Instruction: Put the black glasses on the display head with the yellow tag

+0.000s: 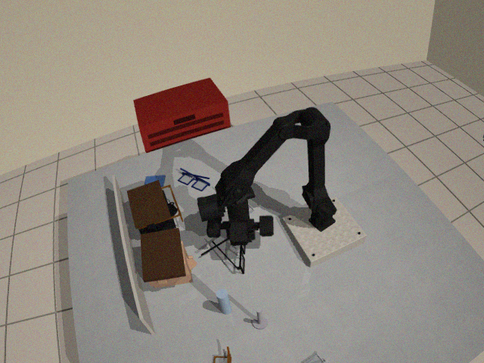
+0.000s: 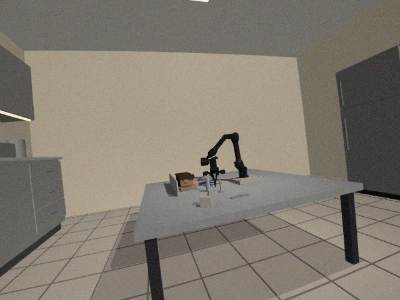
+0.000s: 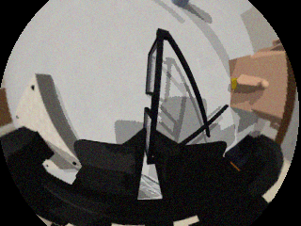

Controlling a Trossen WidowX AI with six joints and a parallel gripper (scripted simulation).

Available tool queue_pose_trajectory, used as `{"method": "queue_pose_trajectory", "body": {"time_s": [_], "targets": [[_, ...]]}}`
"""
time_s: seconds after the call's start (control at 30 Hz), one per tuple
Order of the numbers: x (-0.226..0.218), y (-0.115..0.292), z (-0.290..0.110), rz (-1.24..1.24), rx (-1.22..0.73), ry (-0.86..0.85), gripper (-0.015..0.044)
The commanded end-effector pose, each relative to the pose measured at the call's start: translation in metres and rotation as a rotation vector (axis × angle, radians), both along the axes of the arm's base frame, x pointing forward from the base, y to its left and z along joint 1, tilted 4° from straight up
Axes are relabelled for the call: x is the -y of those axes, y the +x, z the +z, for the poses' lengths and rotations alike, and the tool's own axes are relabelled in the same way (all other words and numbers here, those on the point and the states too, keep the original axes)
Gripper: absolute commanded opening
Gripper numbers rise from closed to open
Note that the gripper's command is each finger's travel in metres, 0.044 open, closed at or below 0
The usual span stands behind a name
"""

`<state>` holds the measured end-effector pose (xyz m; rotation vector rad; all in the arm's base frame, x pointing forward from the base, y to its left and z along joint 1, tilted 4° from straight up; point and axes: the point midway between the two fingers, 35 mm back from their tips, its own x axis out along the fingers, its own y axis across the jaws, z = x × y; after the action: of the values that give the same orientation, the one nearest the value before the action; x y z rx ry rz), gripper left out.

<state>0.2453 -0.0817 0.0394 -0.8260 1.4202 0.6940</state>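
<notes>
The black glasses hang upright from my gripper, temples partly folded and crossing, their lower edge at the table. The gripper is shut on the frame's upper edge, just right of the two display heads. The near head has brown hair, and a yellow mark shows beside its nose in the wrist view. The far head has a blue tag behind it and something dark at its face. In the exterior view the heads are small.
Blue glasses lie behind the arm. A long white board stands left of the heads. A light blue cylinder and a small stand are in front. A red box is on the floor beyond. The arm's base plate is to the right.
</notes>
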Motion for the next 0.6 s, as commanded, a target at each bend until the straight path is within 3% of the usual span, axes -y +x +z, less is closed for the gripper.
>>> {"method": "queue_pose_trajectory", "body": {"time_s": [0.0,0.27,0.57], "targets": [[0.000,0.000,0.000,0.000,0.001,0.000,0.0000],[0.000,0.001,0.005,0.000,0.001,0.000,0.0000],[-0.003,0.002,0.052,0.002,0.004,0.001,0.0000]]}}
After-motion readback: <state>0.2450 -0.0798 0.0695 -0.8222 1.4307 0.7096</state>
